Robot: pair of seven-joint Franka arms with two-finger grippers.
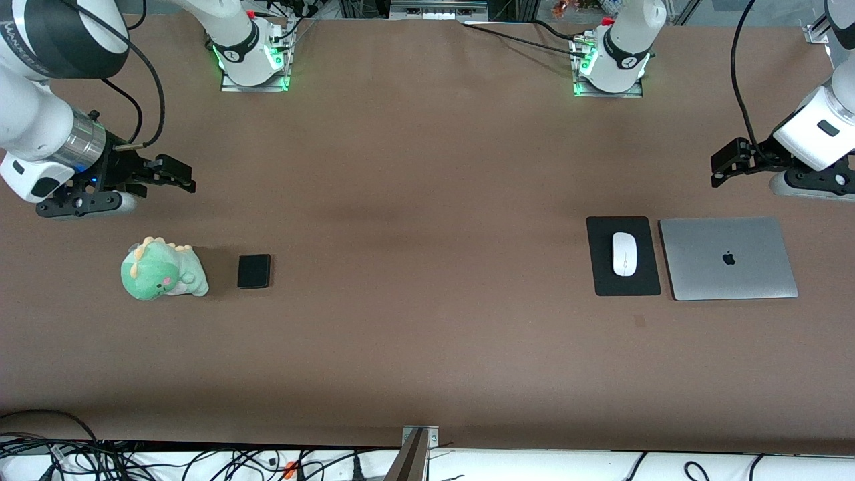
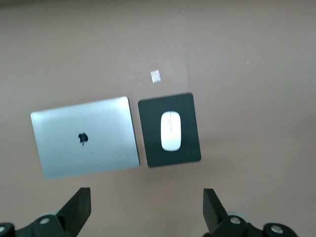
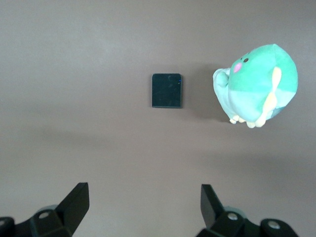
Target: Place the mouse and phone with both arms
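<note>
the right gripper [image 1: 175, 175] hangs over bare table, fingers spread, with the phone [image 1: 254, 271] and green plush toy [image 1: 162, 270] lying below it, nearer the front camera. the mouse [image 1: 624, 254] sits on its black mouse pad [image 1: 603, 267] beside the laptop [image 1: 728, 258], under the left gripper [image 1: 723, 167], fingers wide apart.

upper reaches of both arms cut off at front-view edges; small pale scrap [image 2: 155, 76] on worktop [image 2: 247, 59] unidentifiable
</note>
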